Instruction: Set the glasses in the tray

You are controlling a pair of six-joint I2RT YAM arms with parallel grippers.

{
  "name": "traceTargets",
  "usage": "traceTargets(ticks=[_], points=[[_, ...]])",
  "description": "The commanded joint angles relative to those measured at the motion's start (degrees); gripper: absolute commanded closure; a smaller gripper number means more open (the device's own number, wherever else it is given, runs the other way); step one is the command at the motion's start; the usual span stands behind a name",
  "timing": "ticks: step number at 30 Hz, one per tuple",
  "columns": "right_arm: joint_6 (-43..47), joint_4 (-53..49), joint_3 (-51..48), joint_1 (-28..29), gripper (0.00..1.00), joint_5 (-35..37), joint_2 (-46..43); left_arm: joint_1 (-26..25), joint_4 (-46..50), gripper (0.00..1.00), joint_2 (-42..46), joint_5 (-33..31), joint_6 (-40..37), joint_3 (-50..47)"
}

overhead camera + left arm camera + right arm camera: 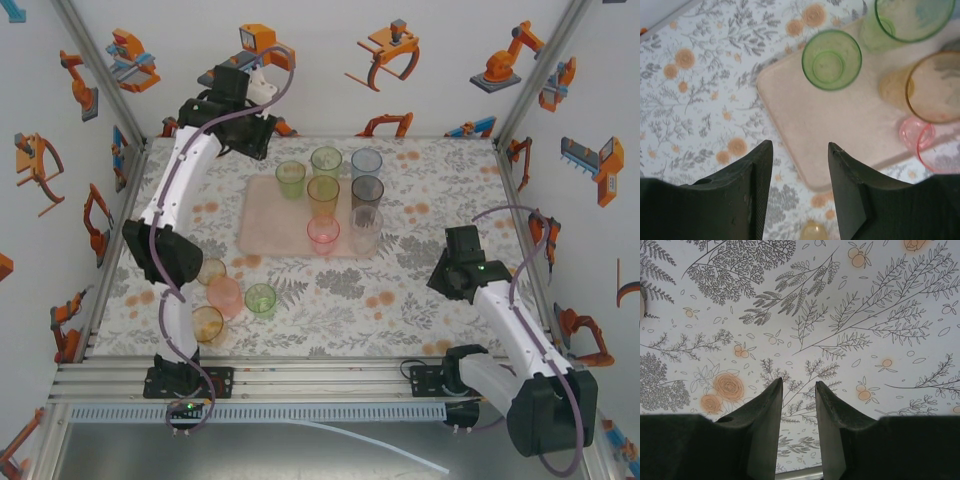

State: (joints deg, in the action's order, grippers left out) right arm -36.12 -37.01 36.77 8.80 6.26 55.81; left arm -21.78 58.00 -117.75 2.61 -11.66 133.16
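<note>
Tray (pixel 270 225) lay on the floral bench (pixel 420 290), just off centre toward 12 o'clock. Seven glasses stood upright in it, in three rows. The far row held the green glass (pixel 291 179), pale green glass (pixel 326 160) and blue glass (pixel 366 162). The amber glass (pixel 323 192) and grey glass (pixel 367 190) made the middle row. The pink glass (pixel 323 235) and clear glass (pixel 365 226) stood at the near edge. The clear one was at the tray's 4 o'clock corner. Four loose glasses (pixel 226 296) stood on the bench at 8 o'clock of the tray, bunched close together and apart from the tray; one green, the others amber to pinkish. Left gripper (pixel 800 147) hung at 11 o'clock of the tray. Its jaws were moderately wide and empty, and the wrist view showed the tray's corner below the gap and the green glass beyond the tips. Right gripper (pixel 797 384) hovered over bare bench at 4 o'clock of the tray, well apart from every glass. Its jaws stood at a narrow gap with nothing between them.
</note>
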Motion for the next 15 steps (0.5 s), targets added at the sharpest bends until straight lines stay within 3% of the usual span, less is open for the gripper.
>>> traceTargets(ticks=[1,7,15], points=[[1.0,0.3,-0.7,-0.3,0.66,1.9,-1.8,0.5,5.7,0.52,6.3,1.8,-2.2,-6.3],[2.2,1.5,-2.3,-0.3,0.66,1.8,-3.9,2.3,7.9,0.51,17.6,2.3,-4.4,-22.3],[1.7,6.6,-4.5,-0.3,0.66,-2.2,-2.0,7.2,7.6,0.27,36.7,6.9,-8.2,-44.0]])
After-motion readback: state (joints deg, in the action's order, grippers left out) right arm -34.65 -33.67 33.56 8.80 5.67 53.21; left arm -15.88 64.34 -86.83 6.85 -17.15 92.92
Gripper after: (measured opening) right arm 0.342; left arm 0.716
